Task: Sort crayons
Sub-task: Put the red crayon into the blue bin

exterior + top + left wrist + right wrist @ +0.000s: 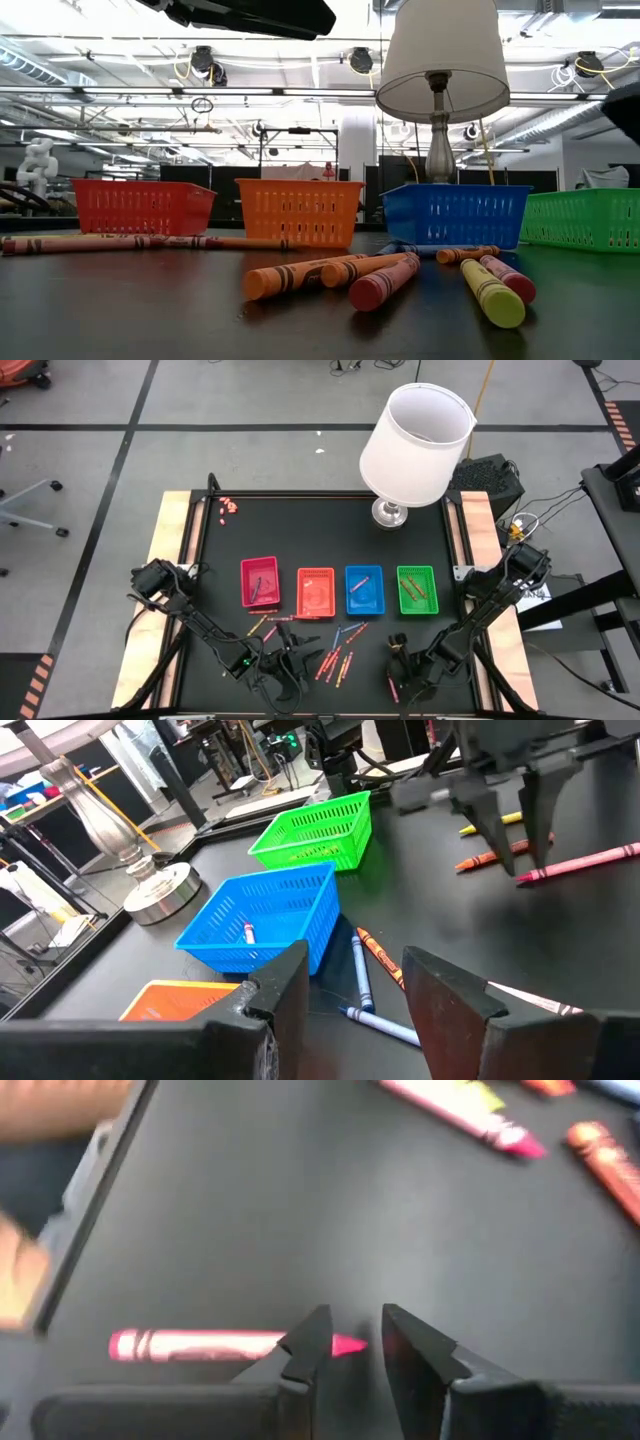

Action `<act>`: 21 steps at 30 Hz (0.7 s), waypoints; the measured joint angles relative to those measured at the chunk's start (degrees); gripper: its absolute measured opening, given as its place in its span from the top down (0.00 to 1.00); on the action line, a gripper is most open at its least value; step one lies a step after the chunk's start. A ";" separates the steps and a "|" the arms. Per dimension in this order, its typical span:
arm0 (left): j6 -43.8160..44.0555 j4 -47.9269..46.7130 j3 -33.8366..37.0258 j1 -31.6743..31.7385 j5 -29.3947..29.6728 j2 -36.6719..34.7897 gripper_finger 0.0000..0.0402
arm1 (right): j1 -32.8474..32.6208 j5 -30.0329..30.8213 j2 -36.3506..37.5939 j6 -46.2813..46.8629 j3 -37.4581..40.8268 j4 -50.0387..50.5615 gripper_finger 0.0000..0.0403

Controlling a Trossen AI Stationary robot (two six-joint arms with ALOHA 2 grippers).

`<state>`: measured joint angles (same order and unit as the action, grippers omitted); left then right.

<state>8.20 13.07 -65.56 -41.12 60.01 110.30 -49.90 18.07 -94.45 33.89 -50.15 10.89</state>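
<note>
Both arms were dark, near-black linkages of slim jointed segments with thin black cables running alongside them. The left pincer (355, 995) ended in two broad, matte black fingers with blunt, angular tips, and a small green light glowed on that arm's wrist. The right pincer (350, 1345) carried the same dark, wedge-shaped fingers, narrowing to pointed tips.

From above, I can't separate the crayons (335, 660) at lower centre. The lampshade (416, 442) hides its stem, and the right wrist view blurs the pink crayon (195, 1344).
</note>
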 joint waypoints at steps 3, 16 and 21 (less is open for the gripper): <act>-0.01 -0.03 0.00 0.00 0.00 0.00 0.60 | 0.45 1.66 0.97 9.42 -3.10 2.82 0.81; 0.38 -0.10 0.00 0.00 0.00 0.00 0.60 | -3.08 0.28 -2.43 33.37 -16.23 11.65 0.59; 0.38 -0.10 0.00 0.00 0.00 0.00 0.60 | -2.87 -0.41 -5.49 44.41 -18.64 15.96 0.48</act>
<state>8.58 12.97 -65.56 -41.12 60.01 110.30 -52.77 17.66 -99.94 78.30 -68.78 26.85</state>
